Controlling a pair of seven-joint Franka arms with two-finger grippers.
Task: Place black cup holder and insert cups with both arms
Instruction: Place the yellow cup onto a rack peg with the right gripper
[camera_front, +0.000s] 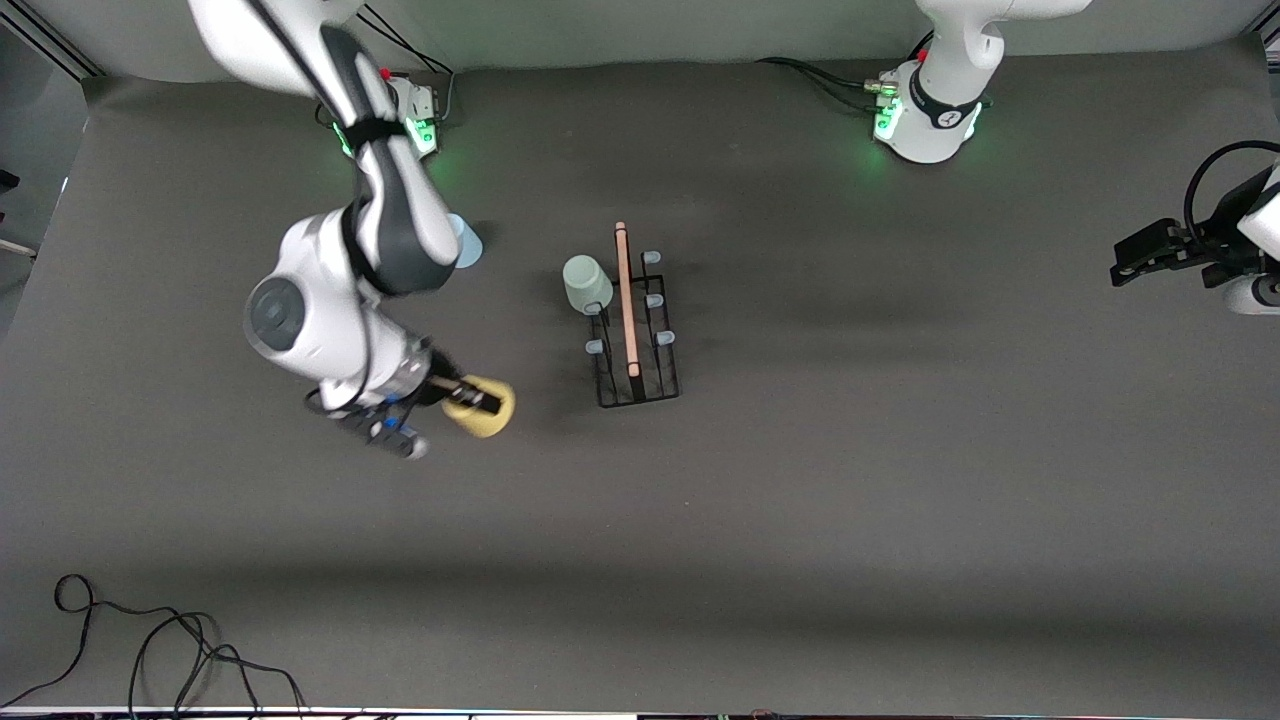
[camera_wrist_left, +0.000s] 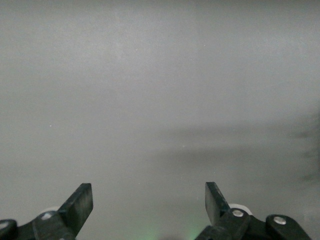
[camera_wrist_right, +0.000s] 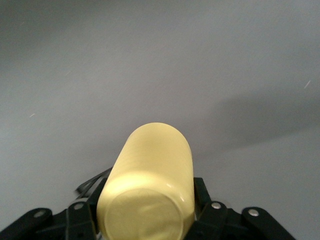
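On the dark grey table (camera_front: 800, 520), the black cup holder (camera_front: 637, 345) carries the green cup (camera_front: 586, 284); right gripper (camera_front: 470, 397) clamps the yellow cup (camera_front: 487, 407) above the mat, while the left gripper (camera_front: 1135, 262) waits, fingers wide apart.

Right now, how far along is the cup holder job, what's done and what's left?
Done: the black cup holder stands on the table with the pale green cup on a prong. In hand: the right gripper is shut on the yellow cup beside the holder. Left: the light blue cup, still on the table. The left gripper waits open.
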